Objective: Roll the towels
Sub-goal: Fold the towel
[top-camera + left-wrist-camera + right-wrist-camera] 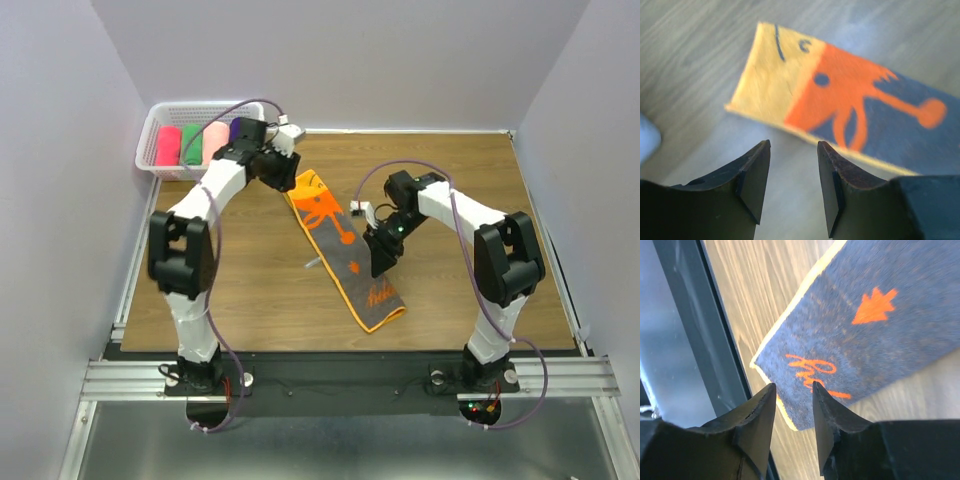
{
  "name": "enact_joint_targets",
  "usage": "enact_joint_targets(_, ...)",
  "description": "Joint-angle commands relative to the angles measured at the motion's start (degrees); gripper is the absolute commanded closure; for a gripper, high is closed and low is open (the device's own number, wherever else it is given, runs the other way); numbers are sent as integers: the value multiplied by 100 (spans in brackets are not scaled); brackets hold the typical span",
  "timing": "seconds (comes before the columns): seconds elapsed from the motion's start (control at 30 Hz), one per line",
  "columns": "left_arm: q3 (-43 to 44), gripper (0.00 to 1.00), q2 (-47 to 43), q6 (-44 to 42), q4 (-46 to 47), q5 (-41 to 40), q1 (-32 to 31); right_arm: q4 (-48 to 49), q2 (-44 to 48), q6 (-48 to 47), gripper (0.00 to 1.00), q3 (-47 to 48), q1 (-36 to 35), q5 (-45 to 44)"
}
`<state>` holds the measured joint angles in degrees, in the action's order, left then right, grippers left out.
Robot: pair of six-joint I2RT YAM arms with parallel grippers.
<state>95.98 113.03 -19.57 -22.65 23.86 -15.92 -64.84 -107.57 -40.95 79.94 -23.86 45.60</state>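
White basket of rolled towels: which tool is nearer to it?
Left. The left tool hangs just right of the white basket, over the orange towel at its far end; the right tool is much farther, over the towel's near end.

pale grey walls (350, 60) on three sides, wood-grain table (270, 300), aluminium rail (125, 378) at near edge

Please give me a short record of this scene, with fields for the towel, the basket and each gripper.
towel: unrolled, flat, lying diagonally
basket: far left corner, holds four rolls (pink, green, pale pink, purple)
left gripper: open, near the towel's yellow end
right gripper: open, near the towel's grey lettered end
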Motion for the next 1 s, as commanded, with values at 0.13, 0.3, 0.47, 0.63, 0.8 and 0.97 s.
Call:
enact_joint_targets(0.13,-2029,46,-1819,208,849,480,-34,586,26,412,66,-275,30,-895)
enact_joint_targets(0.3,-2242,49,-1935,646,982,445,-25,806,-132,526,73,-794,-13,-1054)
enact_joint_targets(0.47,-2154,56,-1469,1174,921,357,-25,903,-300,702,74,-1209,-215,-816)
enact_joint_targets(0.63,-1997,60,-942,1500,1035,128,-34,1025,-501,1044,74,-1192,-593,-44)
enact_joint_targets(0.8,-1522,62,-37,1579,1052,251,-51,1543,-809,1694,69,-946,-831,931)
enact_joint_targets(0.97,-716,62,728,1579,1097,725,-156,1860,-661,1959,52,-629,-822,1478)
